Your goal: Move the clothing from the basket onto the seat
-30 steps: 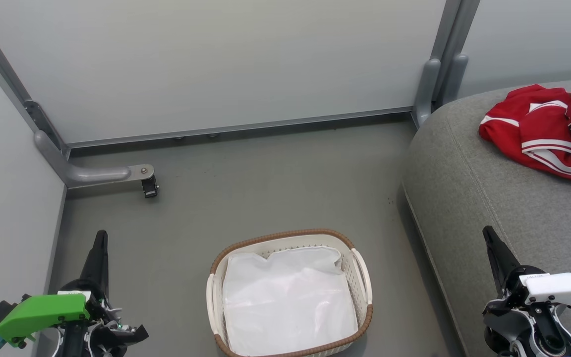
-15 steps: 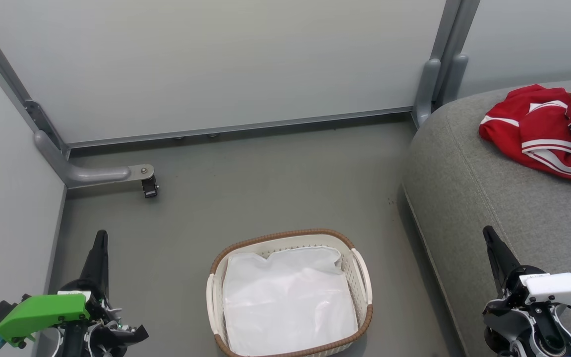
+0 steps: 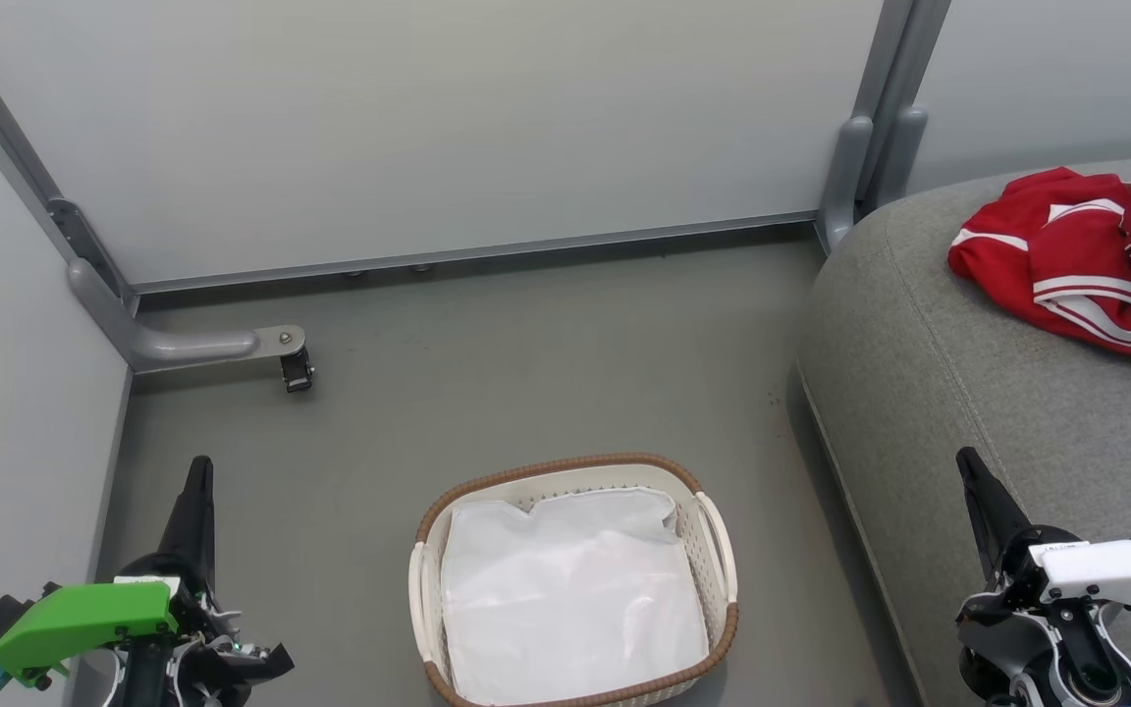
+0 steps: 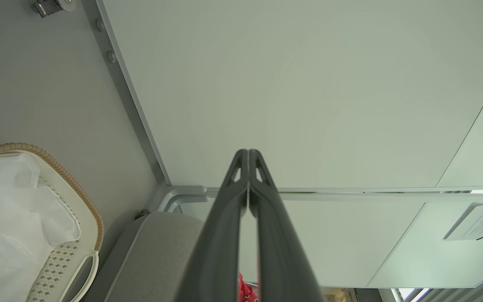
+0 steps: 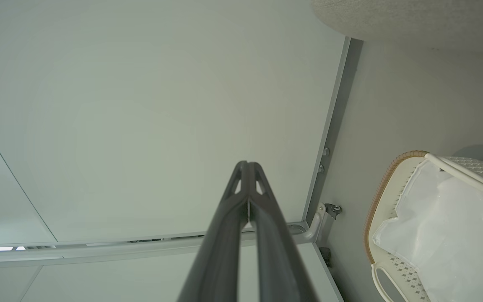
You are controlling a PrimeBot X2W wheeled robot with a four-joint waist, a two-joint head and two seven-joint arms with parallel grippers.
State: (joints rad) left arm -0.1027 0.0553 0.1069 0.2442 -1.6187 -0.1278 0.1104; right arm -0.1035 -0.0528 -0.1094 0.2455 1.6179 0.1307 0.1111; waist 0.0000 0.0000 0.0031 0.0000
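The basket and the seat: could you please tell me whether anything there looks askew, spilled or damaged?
Nothing stands out: the basket stands upright on the floor with its rumpled liner, and the clothing lies bunched on the seat.

Red clothing (image 3: 1076, 260) on seat (image 3: 968, 412); basket (image 3: 573, 581) holds liner.

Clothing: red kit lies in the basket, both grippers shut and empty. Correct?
No. Head view shows the clothing on the seat; the basket holds its white liner alone. The left gripper and right gripper are shut and empty.
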